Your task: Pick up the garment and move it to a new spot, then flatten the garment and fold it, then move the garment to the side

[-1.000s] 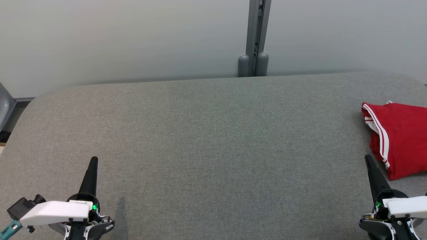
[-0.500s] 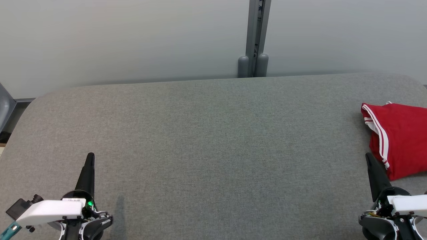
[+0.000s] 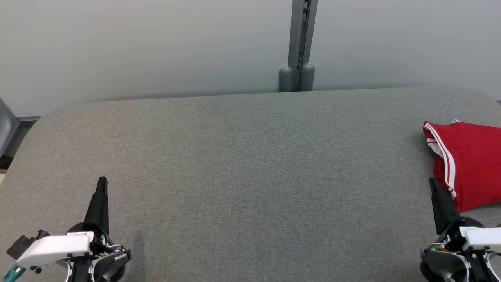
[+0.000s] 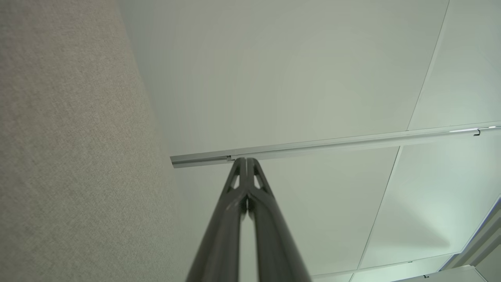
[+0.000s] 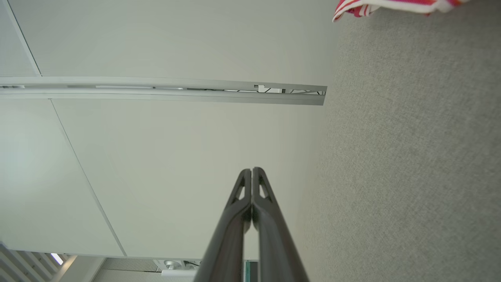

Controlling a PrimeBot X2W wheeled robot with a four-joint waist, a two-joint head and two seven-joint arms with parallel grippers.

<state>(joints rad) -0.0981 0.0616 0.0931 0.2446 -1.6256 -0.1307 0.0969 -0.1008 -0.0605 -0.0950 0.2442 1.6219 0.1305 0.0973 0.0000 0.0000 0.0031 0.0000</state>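
The garment, red with white stripes along its edge, lies folded at the right edge of the grey table, partly cut off by the head view's border. A striped corner of the garment shows at the top of the right wrist view. My right gripper is shut and empty at the lower right, its tip just left of the garment's near corner. Its fingertips meet in the right wrist view. My left gripper is shut and empty at the lower left, far from the garment, its fingertips pressed together.
A pale wall with a grey vertical post rises behind the table's far edge. A grey object stands off the table's left end. The table's rounded corners fall away at far left and far right.
Both grippers' tips have shifted slightly up in the head view, the left one also drifting left. The garment has not moved.
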